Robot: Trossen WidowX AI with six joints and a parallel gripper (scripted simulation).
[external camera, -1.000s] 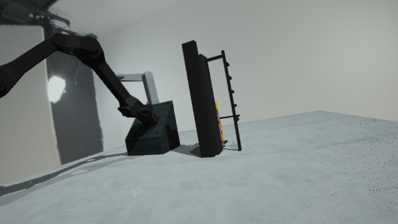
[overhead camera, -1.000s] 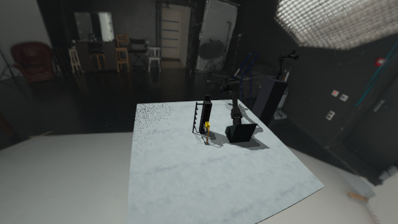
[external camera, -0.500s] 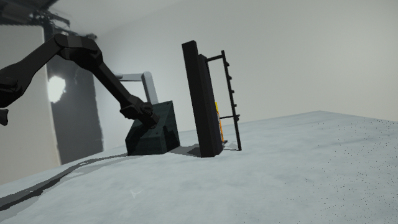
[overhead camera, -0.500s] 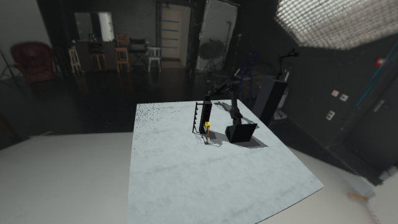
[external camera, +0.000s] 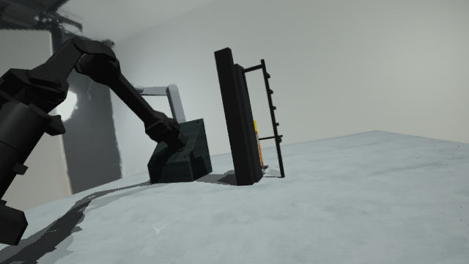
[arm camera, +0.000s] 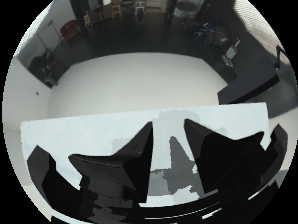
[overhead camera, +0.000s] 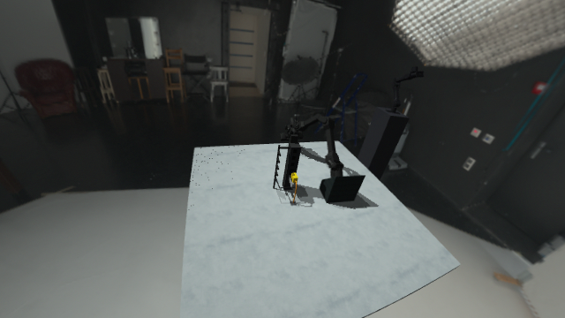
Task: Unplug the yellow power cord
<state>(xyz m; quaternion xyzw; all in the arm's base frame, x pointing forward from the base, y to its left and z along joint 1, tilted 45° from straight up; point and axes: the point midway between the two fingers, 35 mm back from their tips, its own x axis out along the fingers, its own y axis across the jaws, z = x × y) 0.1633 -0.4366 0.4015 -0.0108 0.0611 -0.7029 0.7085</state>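
Gripper (arm camera: 168,163) sits partway closed w/ nothing between the fingers: in the wrist view the two dark fingers frame only pale table top (overhead camera: 247,247) and grey shadow. From the top view the gripper is up high, behind the power strip (overhead camera: 291,161), which stands upright on the table as a tall black bar. It's not touching the strip. Yellow plug (overhead camera: 294,177) is low on the strip's front face, seated in it, orange-yellow cord (overhead camera: 293,193) dropping straight down to the table. Plug is well below the gripper. Thin black ladder-like frame (external camera: 272,110) stands just beside the strip. Arm base (overhead camera: 342,187) is near, on the table
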